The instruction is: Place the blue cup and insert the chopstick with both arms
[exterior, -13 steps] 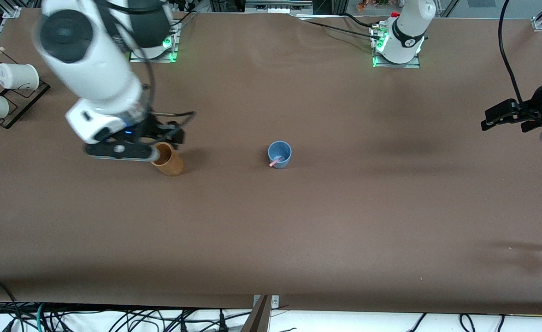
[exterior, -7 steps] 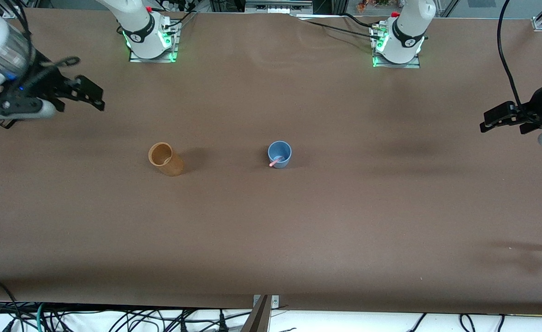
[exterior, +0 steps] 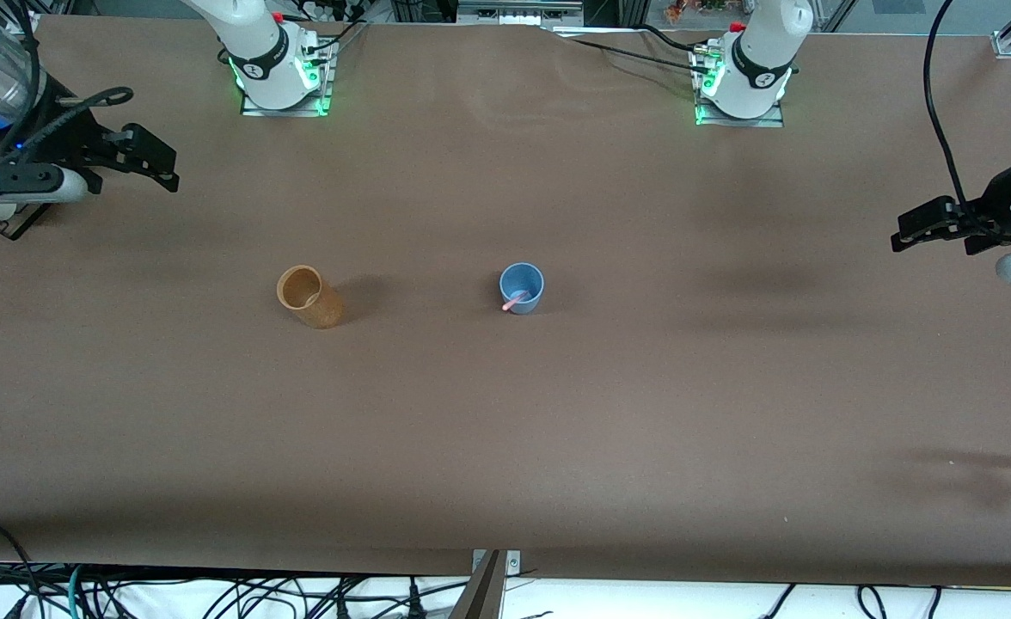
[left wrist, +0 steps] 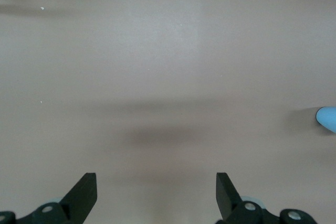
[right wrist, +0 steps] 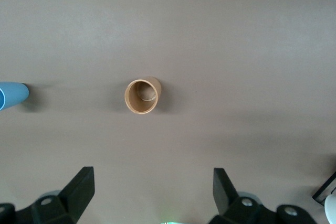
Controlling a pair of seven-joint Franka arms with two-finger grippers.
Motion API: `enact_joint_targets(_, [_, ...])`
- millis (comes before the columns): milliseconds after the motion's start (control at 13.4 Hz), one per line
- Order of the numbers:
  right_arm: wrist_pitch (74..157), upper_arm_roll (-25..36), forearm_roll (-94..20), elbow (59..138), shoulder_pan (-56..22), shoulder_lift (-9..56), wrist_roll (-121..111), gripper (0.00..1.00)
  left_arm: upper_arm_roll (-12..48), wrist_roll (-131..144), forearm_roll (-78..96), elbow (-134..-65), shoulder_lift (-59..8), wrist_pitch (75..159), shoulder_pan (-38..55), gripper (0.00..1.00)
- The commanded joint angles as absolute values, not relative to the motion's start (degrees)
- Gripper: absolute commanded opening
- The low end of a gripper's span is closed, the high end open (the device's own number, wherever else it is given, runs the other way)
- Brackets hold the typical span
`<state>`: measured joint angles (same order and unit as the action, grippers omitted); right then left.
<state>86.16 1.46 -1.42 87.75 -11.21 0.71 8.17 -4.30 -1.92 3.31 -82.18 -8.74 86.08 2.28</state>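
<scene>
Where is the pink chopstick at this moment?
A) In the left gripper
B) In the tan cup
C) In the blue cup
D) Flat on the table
C: the chopstick stands in the blue cup, leaning on its rim, and neither gripper is near it.

We can read no text, label, brand, number or sign in these views. The small dark marks on the white arm bases [exterior: 759, 79] are too small for us to read.

Robotics lab: bolted arm bases [exterior: 278, 73], brown-covered table [exterior: 505, 430], cable tangle [exterior: 213, 593].
</scene>
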Motion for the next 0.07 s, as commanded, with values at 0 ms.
enact_joint_targets(0, [84.4, 0.4, -0.7, 87.3, -10.4, 0.5, 7.8, 1.00, -4.2, -3.1, 3.3, -80.9, -9.2, 86.0, 2.1, 1.00])
